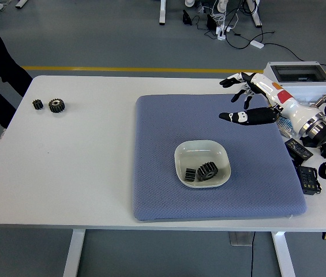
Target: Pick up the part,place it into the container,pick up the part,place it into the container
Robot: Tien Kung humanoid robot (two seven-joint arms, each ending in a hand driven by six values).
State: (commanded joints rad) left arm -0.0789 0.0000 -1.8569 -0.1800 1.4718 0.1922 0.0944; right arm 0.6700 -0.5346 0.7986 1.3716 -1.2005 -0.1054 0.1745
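Two gears (202, 172) already lie in the white bowl (181, 156) on the blue mat (157, 144); two more gears (49, 105) sit at the worktop's (76, 167) far left corner. My right hand (244, 101) hovers empty, fingers spread, over the mat's far right, well apart from them, so my unseen left arm is probably nearer.

- The right arm comes in from the right edge, its black forearm and joints low at the side and its white wrist section angled up and to the left.
- The right robot hand (248, 99) is raised, palm turned leftward, and holds nothing.
- Its fingers (232, 82) are spread and extended to the left; the black thumb (246, 117) juts out separately below them.
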